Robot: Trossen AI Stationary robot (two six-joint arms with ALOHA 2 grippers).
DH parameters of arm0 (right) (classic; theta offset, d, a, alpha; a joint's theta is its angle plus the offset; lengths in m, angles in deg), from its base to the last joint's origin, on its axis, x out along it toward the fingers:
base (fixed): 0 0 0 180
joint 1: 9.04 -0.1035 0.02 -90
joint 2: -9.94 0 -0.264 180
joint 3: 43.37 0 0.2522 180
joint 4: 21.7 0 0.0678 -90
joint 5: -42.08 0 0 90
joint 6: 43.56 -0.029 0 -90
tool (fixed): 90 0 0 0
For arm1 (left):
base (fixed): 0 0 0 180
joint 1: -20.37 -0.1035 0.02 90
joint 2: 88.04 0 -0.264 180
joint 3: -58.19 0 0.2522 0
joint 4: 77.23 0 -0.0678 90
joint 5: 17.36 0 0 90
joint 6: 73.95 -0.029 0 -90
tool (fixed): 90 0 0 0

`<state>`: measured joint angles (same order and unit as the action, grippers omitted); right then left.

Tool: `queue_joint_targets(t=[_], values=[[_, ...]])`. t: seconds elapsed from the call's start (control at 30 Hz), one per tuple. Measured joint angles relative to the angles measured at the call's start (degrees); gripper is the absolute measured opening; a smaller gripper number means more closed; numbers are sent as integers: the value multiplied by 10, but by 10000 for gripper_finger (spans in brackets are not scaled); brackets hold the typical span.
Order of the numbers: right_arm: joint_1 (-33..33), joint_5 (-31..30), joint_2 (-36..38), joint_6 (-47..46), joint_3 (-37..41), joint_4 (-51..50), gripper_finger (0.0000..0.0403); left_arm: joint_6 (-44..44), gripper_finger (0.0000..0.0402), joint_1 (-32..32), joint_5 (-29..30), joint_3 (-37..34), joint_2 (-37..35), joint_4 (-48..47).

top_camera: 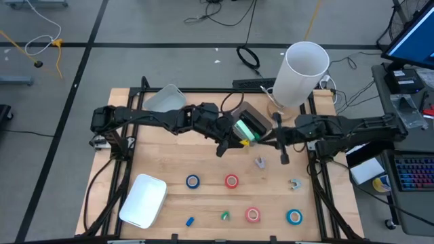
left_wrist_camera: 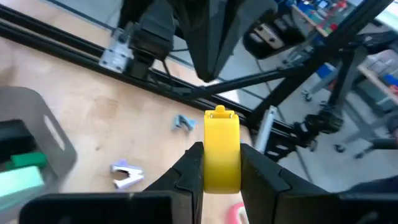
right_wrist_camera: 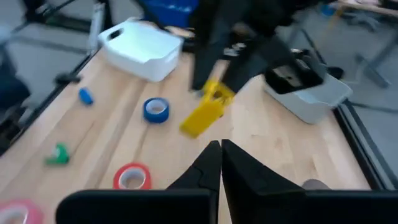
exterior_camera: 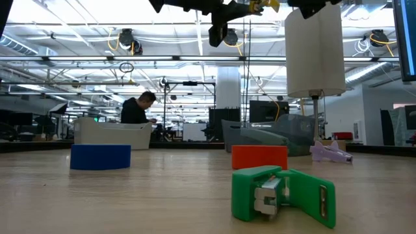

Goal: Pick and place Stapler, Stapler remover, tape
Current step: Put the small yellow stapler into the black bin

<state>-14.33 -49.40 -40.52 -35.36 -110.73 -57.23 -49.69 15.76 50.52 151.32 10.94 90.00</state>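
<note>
My left gripper (top_camera: pixel 234 141) is shut on a small yellow stapler (left_wrist_camera: pixel 222 155), held in the air beside a grey bin (top_camera: pixel 252 122) that holds green and black items. My right gripper (top_camera: pixel 282 154) is shut and empty, hovering just right of it; its wrist view shows the stapler (right_wrist_camera: pixel 202 115) ahead. Four tape rolls lie flat on the table: blue (top_camera: pixel 193 181), red (top_camera: pixel 232 180), pink (top_camera: pixel 252 215) and blue (top_camera: pixel 293 216). A purple stapler remover (top_camera: pixel 260 162) and a blue-grey one (top_camera: pixel 294 183) lie near them. A green stapler (exterior_camera: pixel 283 195) lies close to the low camera. My left gripper pinches the yellow stapler between its two fingers (left_wrist_camera: pixel 189 171), which lie on its two long sides. The stapler's far end (left_wrist_camera: pixel 219 115) sticks out past the fingertips. It is lifted clear of the table and hangs tilted below the dark fingers in the right wrist view.
A white bin (top_camera: pixel 144 200) sits at the near left, a clear bin (top_camera: pixel 165 99) at the far left, and a tall white cylinder (top_camera: pixel 302 74) at the far right. Small green (top_camera: pixel 224 216) and blue (top_camera: pixel 190 221) bits lie near the front edge. A person shows in the room beyond.
</note>
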Motion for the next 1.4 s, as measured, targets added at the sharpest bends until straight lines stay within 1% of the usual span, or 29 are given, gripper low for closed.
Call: queue_joint_targets(t=[0.1, 0.17, 0.37, 0.5, 0.63, 0.8, 1.1, 1.23, 1.4], values=[[-18, 3, -3, 50, 0, -7, 26, 3, 82, -2, -16, 0, 0, 0], [-28, -1, -13, 77, 0, 3, 43, 7, 79, 0, -18, 0, 0, -4], [-39, -45, -49, 146, 0, 46, 118, 26, 78, 19, -20, 0, 0, -51], [-38, -45, -71, 181, 0, 77, 164, 36, 82, 37, -20, 0, 0, -76], [-38, -42, -94, 199, 0, 85, 191, 48, 83, 48, -20, 0, 0, -77], [-39, 2, -120, 211, 0, 115, 194, 55, 84, 49, -9, 0, 0, -76], [-53, 3, -135, 227, 0, 146, 189, 57, 85, 47, -3, 0, 0, -83], [-54, 3, -150, 227, 0, 148, 186, 57, 85, 41, -2, 0, 0, -81], [-55, 2, -167, 227, 0, 174, 185, 61, 85, 34, -3, 0, 0, -80]])
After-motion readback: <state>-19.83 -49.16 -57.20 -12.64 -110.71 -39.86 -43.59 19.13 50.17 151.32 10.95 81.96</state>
